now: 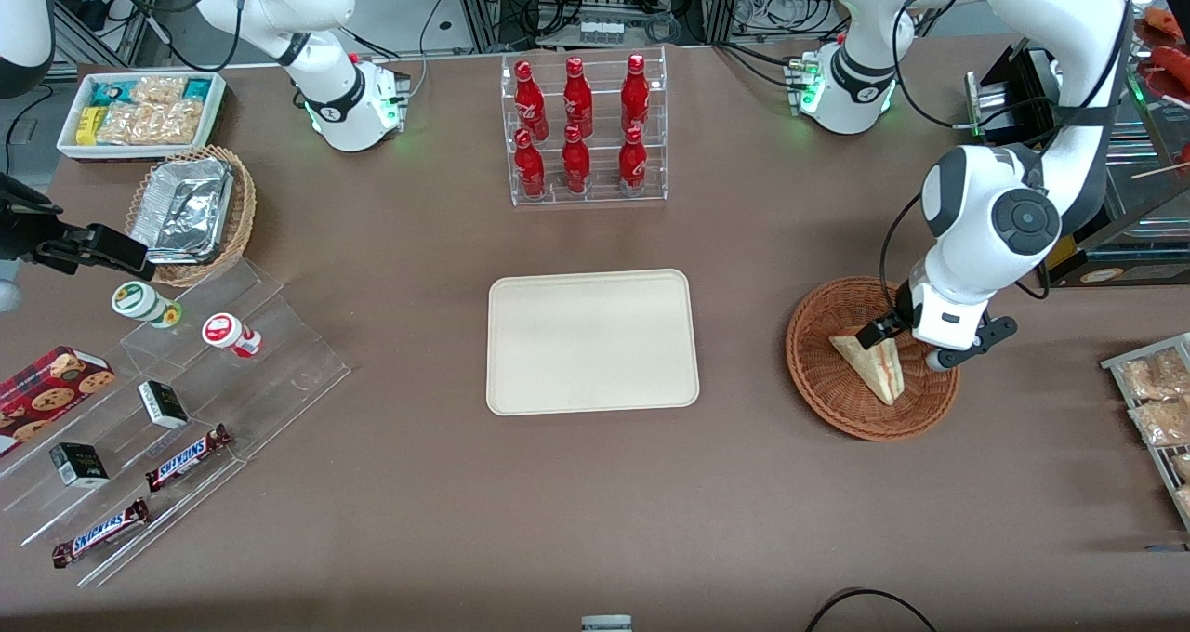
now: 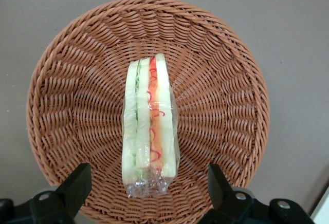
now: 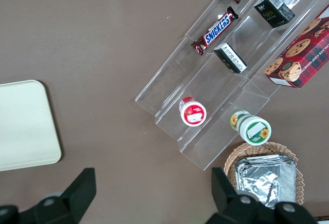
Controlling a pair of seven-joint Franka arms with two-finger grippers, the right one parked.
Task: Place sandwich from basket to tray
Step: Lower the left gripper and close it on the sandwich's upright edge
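On the bench we see the bare tray (image 1: 592, 342); toward the working arm's end, the basket (image 1: 827, 386) holds the sandwich (image 1: 874, 364), tip toward the tray. Our tool (image 1: 906, 344) hovers above, fingers (image 2: 77, 182) spread wide, flanking its lengthwise cut edge, touching nothing.

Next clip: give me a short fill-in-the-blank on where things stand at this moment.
1. The triangular white-bread sandwich lies in the round reddish-brown wicker ____.
2. The flat cream rectangular tray holds ____.
3. The left gripper hangs above the sandwich, its fingers ____.

Missing words: basket; nothing; open
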